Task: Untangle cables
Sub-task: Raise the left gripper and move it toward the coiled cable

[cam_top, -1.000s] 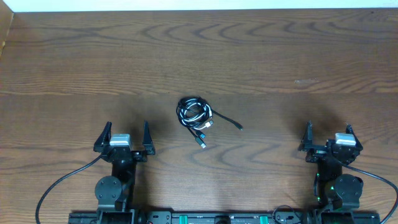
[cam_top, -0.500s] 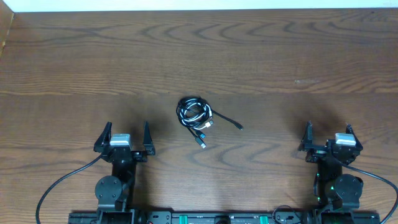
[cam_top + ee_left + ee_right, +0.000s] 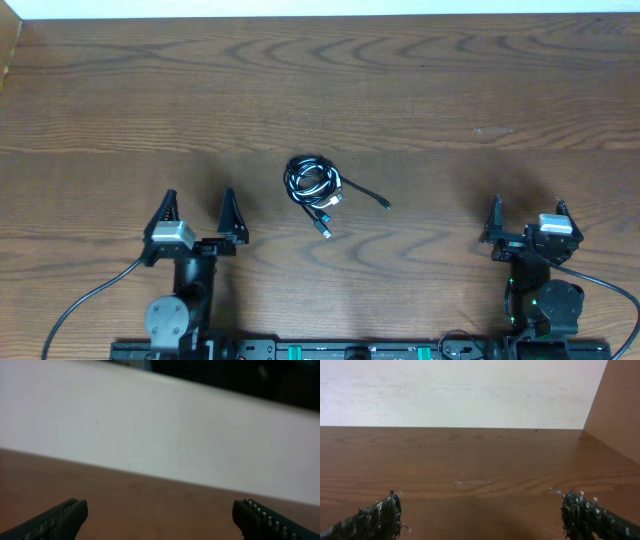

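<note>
The left wrist view is blurred, giving only two dark fingertips over brown wood and a pale wall, and neither wrist camera takes in the cords. From overhead, the small bundle of thin black and white cables is looped too tightly to tell how the strands cross or to count them; a few plug ends trail out toward the near right. It lies about mid-way across the brown wood-grain table, between the two arms and beyond both. The left gripper stands to its near left, jaws spread wide around nothing; the right gripper, equally wide and empty, sits well apart on the near right. Only bare wood lies between each and the bundle. Thick black arm cables curve to the lower edge, which cuts off the arm bases; a wooden side panel rises at the right of the right wrist view.
</note>
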Controlling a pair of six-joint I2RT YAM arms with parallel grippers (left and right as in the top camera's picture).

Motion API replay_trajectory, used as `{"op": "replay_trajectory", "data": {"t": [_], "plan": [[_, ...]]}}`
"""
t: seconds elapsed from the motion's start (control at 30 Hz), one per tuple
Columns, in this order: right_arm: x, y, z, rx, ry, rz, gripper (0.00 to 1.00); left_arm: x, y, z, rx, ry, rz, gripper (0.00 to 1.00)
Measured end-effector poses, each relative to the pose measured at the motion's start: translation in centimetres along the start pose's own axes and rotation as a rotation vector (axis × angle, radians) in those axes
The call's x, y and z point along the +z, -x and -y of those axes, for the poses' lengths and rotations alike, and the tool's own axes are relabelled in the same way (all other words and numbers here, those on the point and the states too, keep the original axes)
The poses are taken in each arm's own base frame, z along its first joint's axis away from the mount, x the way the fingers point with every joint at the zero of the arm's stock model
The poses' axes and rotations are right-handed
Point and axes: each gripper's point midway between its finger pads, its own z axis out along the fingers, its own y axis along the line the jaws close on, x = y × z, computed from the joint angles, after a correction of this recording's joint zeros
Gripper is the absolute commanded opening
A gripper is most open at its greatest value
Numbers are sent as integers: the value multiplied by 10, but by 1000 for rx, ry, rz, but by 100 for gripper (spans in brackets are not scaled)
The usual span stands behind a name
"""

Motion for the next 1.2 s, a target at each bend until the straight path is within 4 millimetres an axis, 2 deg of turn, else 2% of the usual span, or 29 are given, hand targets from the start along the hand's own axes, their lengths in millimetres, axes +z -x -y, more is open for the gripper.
{"op": "replay_trajectory", "data": {"t": [0.17, 0.27, 0.43, 0.6, 0.7, 0.8, 1.0, 1.2], "plan": [[0, 0, 0, 0, 0, 0, 99, -8, 58, 18, -20, -51, 101, 98], [0, 0, 0, 0, 0, 0, 99, -11, 79, 26, -20, -70, 113, 98], [0, 0, 0, 0, 0, -1, 99, -6, 103, 34, -32, -66, 53, 98], [0, 0, 0, 0, 0, -1, 99, 13, 111, 47, -41, -100, -84, 98], [0, 0, 0, 0, 0, -1, 99, 27, 107, 56, -49, -136, -171, 98], [0, 0, 0, 0, 0, -1, 99, 44, 93, 62, -62, -169, -261, 98], [0, 0, 0, 0, 0, -1, 99, 67, 34, 56, -97, -157, -477, 98], [0, 0, 0, 0, 0, -1, 99, 70, 0, 52, -121, -144, -603, 98]]}}
